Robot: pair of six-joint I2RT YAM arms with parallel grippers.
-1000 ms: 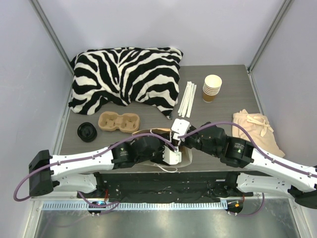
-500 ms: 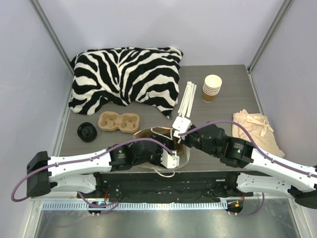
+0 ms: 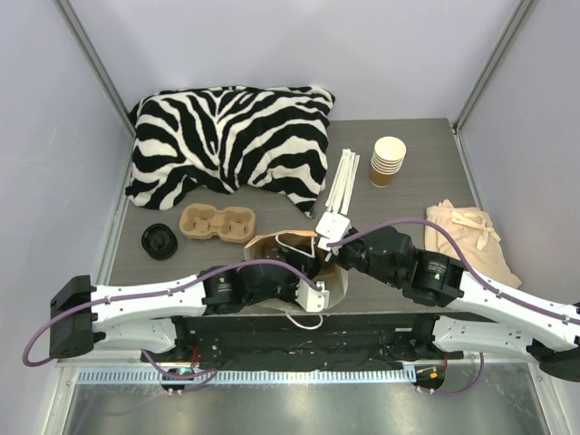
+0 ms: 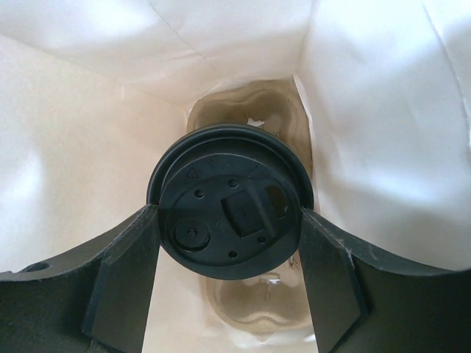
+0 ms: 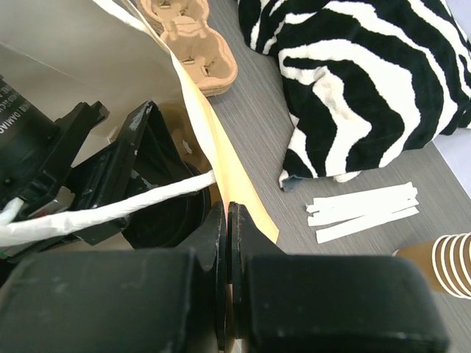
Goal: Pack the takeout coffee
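Note:
The takeout coffee (image 4: 228, 209) shows only its round black lid, inside a tan paper bag (image 3: 272, 246) at the table's near edge. My left gripper (image 3: 314, 292) reaches down into the bag's mouth. In the left wrist view its two dark fingers (image 4: 125, 279) press on both sides of the lid, so the left gripper (image 4: 228, 246) is shut on the cup. A pulp carrier (image 4: 257, 312) lies on the bag's floor below the cup. My right gripper (image 3: 328, 234) is shut on the bag's upper edge (image 5: 221, 158), its jaws (image 5: 229, 220) pinched flat on the paper.
A zebra pillow (image 3: 231, 136) fills the back left. A second pulp carrier (image 3: 217, 223) and a loose black lid (image 3: 159, 241) lie left of the bag. White sticks (image 3: 343, 181), a stack of lidless cups (image 3: 388, 161) and a beige cloth (image 3: 467, 236) lie to the right.
My left gripper has stayed at about the same height in the bag with the cup, and more of the bag's mouth now shows. The right gripper has kept its pinch on the edge.

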